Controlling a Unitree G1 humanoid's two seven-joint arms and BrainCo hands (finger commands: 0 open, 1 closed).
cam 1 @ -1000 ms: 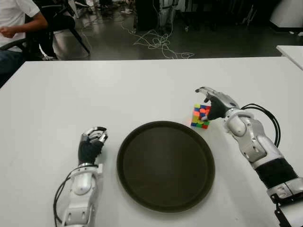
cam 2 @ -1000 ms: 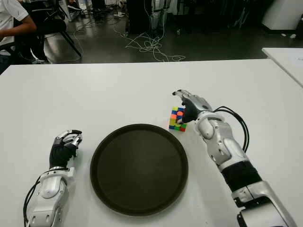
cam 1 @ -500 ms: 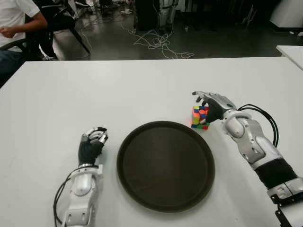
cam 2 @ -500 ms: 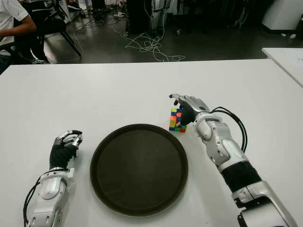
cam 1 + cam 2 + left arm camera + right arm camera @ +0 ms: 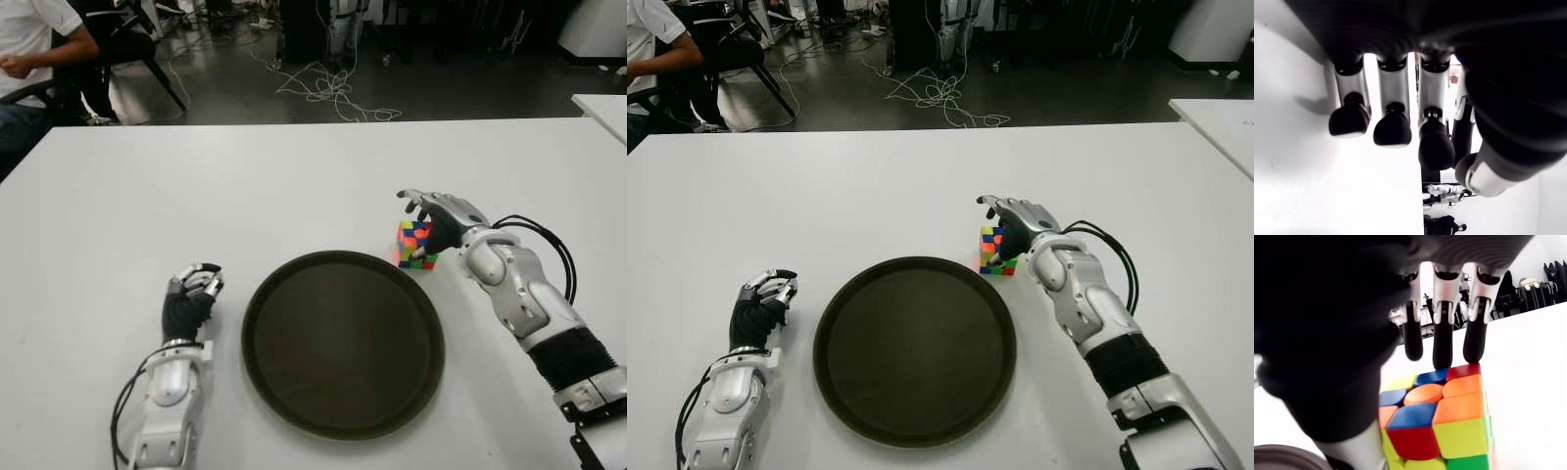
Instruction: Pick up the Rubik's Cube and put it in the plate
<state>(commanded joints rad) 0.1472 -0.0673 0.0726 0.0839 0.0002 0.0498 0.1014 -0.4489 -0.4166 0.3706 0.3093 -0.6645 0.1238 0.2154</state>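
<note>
1. Step in hand: the grasp. My right hand (image 5: 438,217) was at the cube (image 5: 415,244), which stood on the white table (image 5: 294,186) just beyond the right far edge of the dark round plate (image 5: 343,343), very close to its rim.

2. Hand state, right: my wrist view showed three fingers (image 5: 1442,338) reaching down past the far top edge of the cube, their tips at or touching that edge, and my thumb down the near side. The fingers were draped over it but not seen pressing its sides. I judged the hand set around the cube and not yet clamped on it.

3. Cube position: the cube appeared to sit on the table, not lifted. The plate held nothing.

4. Hand state, left: my left hand (image 5: 189,297) showed beside the plate on its left, fingers curled together and holding nothing. It was idle.

5. Next move, my judgement: close fingers and thumb against opposite faces until the hold is firm, lift straight up to clear the rim, then carry the short way left and toward me over the plate and release.

6. Risk noted: the smooth cube could twist or slip out of a shallow fingertip hold.
</note>
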